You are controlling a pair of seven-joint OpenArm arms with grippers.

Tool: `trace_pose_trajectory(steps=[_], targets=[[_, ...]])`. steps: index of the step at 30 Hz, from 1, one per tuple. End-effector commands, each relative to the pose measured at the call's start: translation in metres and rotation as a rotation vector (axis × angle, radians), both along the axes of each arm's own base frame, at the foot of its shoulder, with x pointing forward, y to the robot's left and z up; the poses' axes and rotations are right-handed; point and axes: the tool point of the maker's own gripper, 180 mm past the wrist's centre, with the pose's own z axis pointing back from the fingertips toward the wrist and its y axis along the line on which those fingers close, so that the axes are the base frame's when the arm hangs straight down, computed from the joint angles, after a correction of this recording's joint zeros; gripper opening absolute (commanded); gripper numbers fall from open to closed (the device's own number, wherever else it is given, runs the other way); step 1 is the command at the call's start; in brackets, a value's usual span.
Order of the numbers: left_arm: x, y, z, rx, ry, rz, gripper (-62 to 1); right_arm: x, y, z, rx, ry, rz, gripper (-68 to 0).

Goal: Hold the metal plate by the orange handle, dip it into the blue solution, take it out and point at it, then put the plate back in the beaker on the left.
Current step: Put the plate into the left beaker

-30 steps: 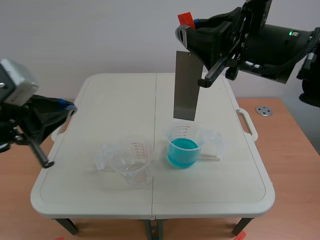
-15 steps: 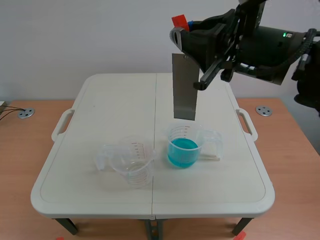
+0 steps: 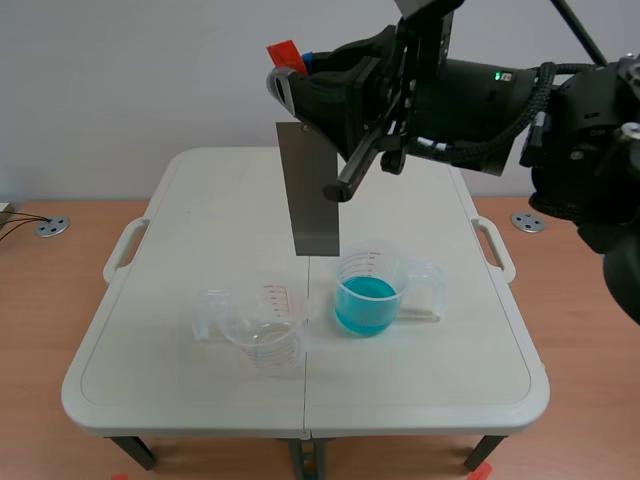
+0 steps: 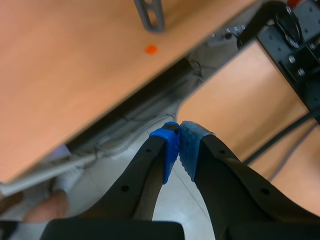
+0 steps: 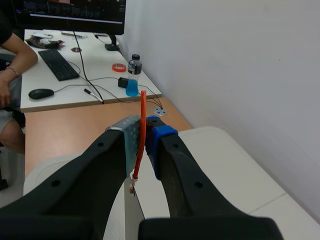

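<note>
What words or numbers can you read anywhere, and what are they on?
No text can be read for certain.
Red scale marks on the empty beaker: too small to read.
Faint scale marks on the beaker of blue solution: too small to read.
Writing on the monitor: too blurred to read.

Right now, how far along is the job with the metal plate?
Done: the right gripper grips the orange handle; the plate hangs clear of the blue solution. In hand: it is roughly above the gap beside the empty beaker. Left: setting it into that beaker. The left gripper, shut, is not pointing at it.
</note>
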Motion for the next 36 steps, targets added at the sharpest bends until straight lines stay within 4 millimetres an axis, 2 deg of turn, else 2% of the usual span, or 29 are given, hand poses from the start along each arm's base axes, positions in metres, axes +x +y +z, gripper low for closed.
trace_pose_trajectory(steps=[1, 6, 10, 13, 17, 22, 27, 36], targets=[[-0.003, -0.012, -0.005, -0.04, 0.009, -0.005, -59.4, -0.002, 0.007, 0.019, 0.045, -0.037, 0.026, -66.2], [-0.041, -0.037, -0.028, -0.103, 0.129, -0.027, -59.4, -0.009, 0.022, 0.018, 0.055, -0.02, 0.057, -66.2], [-0.065, -0.057, -0.037, -0.158, 0.198, -0.039, -59.4, -0.014, 0.034, 0.013, 0.049, 0.0, 0.079, -66.2], [-0.076, -0.069, -0.041, -0.189, 0.23, -0.048, -59.4, -0.017, 0.04, 0.012, 0.05, 0.012, 0.086, -66.2], [-0.087, -0.073, -0.044, -0.2, 0.261, -0.046, -59.4, -0.019, 0.047, 0.011, 0.055, 0.021, 0.09, -66.2], [-0.093, -0.071, -0.046, -0.197, 0.278, -0.039, -59.4, -0.02, 0.054, 0.009, 0.05, 0.037, 0.087, -66.2], [-0.087, -0.068, -0.049, -0.19, 0.265, -0.034, -59.4, -0.022, 0.058, 0.008, 0.063, 0.049, 0.09, -66.2], [-0.083, -0.058, -0.056, -0.169, 0.262, -0.016, -59.4, -0.028, 0.061, -0.007, 0.054, 0.102, 0.079, -66.2]])
